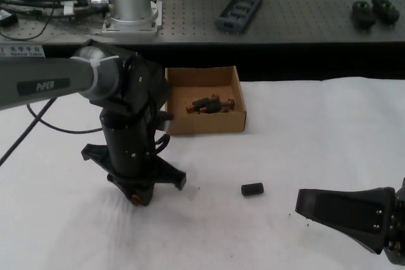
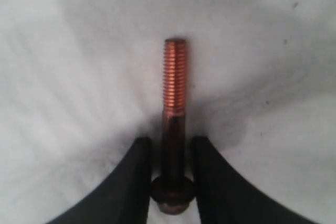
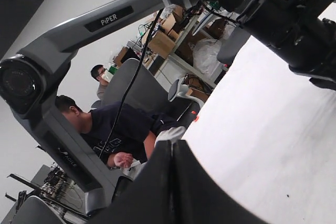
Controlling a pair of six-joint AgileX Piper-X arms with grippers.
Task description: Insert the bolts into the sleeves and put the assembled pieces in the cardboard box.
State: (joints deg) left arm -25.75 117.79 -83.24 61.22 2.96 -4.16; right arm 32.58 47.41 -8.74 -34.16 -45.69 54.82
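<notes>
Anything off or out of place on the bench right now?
Nothing stands out. One sleeve lies loose on the white cloth, outside the cardboard box, but the left gripper holds a bolt, so it looks like the next pairing. Assembled pieces sit inside the box, none spilled.

High camera: behind both arms, faces forward and down, set well back. It takes in the whole white-covered tabletop [image 1: 329, 131], with the box [image 1: 205, 100] near 12 o'clock, the left arm [image 1: 126, 131] at 9 and the right end effector [image 1: 299, 205] at 5.

Left wrist camera: aimed straight down at the tabletop, very near, past the left end effector [image 2: 172, 142] onto the bolt [image 2: 174, 93].

Right wrist camera: low and tilted, looking across the tabletop to the left arm and the room behind.

Shared: high and right wrist views both show the left arm.
</notes>
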